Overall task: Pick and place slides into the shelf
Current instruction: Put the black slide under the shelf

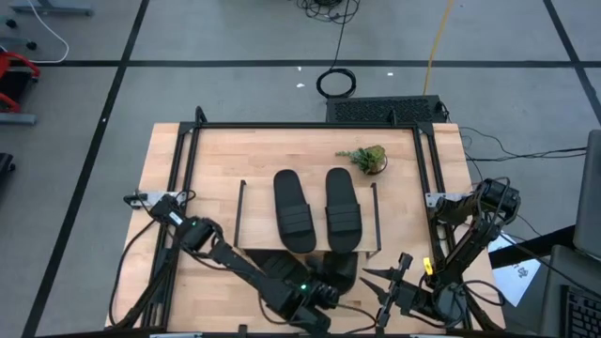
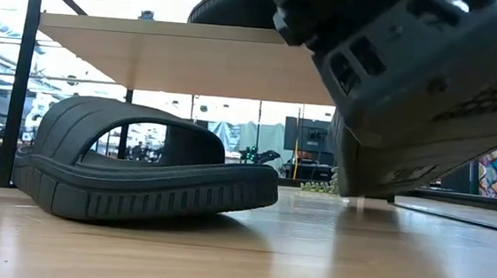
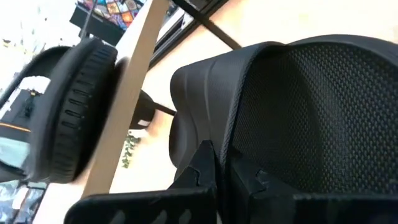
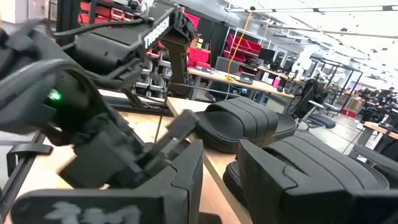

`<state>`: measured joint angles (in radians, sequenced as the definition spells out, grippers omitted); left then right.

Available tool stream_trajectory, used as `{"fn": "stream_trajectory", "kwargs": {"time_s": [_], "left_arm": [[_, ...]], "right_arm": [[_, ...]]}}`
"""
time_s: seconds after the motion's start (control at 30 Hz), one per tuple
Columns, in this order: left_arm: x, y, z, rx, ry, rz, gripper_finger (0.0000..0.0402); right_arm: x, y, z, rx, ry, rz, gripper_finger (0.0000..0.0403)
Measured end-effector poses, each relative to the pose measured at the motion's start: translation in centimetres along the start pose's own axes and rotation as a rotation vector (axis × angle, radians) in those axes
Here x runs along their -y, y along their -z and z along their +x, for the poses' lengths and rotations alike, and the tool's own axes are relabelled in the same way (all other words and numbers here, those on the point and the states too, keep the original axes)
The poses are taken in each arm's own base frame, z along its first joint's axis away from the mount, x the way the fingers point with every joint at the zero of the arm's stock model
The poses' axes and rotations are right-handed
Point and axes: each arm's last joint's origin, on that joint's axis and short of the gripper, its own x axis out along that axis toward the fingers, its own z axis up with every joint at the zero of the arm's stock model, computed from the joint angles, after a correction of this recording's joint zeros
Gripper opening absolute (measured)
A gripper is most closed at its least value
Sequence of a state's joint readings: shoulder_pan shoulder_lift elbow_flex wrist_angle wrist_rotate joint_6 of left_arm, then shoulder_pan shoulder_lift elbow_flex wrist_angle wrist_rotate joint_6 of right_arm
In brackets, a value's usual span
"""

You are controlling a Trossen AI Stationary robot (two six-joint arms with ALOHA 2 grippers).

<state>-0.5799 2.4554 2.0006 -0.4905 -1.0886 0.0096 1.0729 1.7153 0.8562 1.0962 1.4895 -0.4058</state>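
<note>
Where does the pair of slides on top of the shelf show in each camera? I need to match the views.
High view: pair of slides, centre, side by side.
Low view: only one rim, top centre.
Left wrist view: one, at the left.
Right wrist view: both, centre-right.
Shared landmark: the shelf's pale top board.

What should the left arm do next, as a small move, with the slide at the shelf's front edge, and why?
Probably ease that slide a little farther in under the shelf. The left gripper is shut on it, and part of the slide sticks out past the front edge. Another slide already lies underneath, with free floor beside it. The right gripper waits open nearby.
</note>
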Motion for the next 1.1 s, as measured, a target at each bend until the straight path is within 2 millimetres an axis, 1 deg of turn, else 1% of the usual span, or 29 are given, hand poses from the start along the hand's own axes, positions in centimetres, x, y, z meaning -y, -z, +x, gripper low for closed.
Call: {"fn": "stream_trajectory", "kwargs": {"time_s": [0.17, 0.27, 0.43, 0.57, 0.63, 0.7, 0.8, 0.93, 1.1], "left_arm": [[0.0, 0.4, 1.2, -0.026, 0.041, -0.036, 0.0000], [0.3, 1.0, 2.1, -0.052, 0.039, -0.046, 0.0000], [1.0, 1.8, 3.0, -0.077, 0.045, -0.018, 0.0000], [1.3, 1.9, 3.5, -0.087, 0.138, -0.026, 0.0001], [1.5, 1.9, 3.4, -0.084, 0.185, -0.023, 0.0009], [1.7, 1.7, 3.2, -0.068, 0.201, -0.016, 0.0024], [2.2, 1.4, 2.4, -0.035, 0.216, 0.008, 0.0060], [2.8, 1.1, 1.3, -0.002, 0.250, 0.038, 0.0123], [2.3, 0.7, 0.8, -0.001, 0.273, -0.007, 0.0210]], "right_arm": [[0.0, 0.0, 0.0, 0.000, 0.000, -0.001, 0.0089], [0.0, 0.0, 0.0, 0.000, -0.001, 0.000, 0.0089], [0.0, 0.0, 0.0, 0.001, -0.002, -0.001, 0.0089], [0.0, 0.0, 0.2, 0.000, 0.002, 0.000, 0.0089], [0.0, 0.0, 0.1, 0.001, 0.000, 0.005, 0.0089], [0.0, 0.0, 0.1, 0.004, -0.007, 0.008, 0.0089], [0.0, -0.1, 0.1, 0.013, -0.026, 0.014, 0.0089], [-0.1, -0.2, 0.2, 0.022, -0.043, 0.022, 0.0089], [0.0, -0.3, 0.1, 0.023, -0.044, 0.032, 0.0089]]}}
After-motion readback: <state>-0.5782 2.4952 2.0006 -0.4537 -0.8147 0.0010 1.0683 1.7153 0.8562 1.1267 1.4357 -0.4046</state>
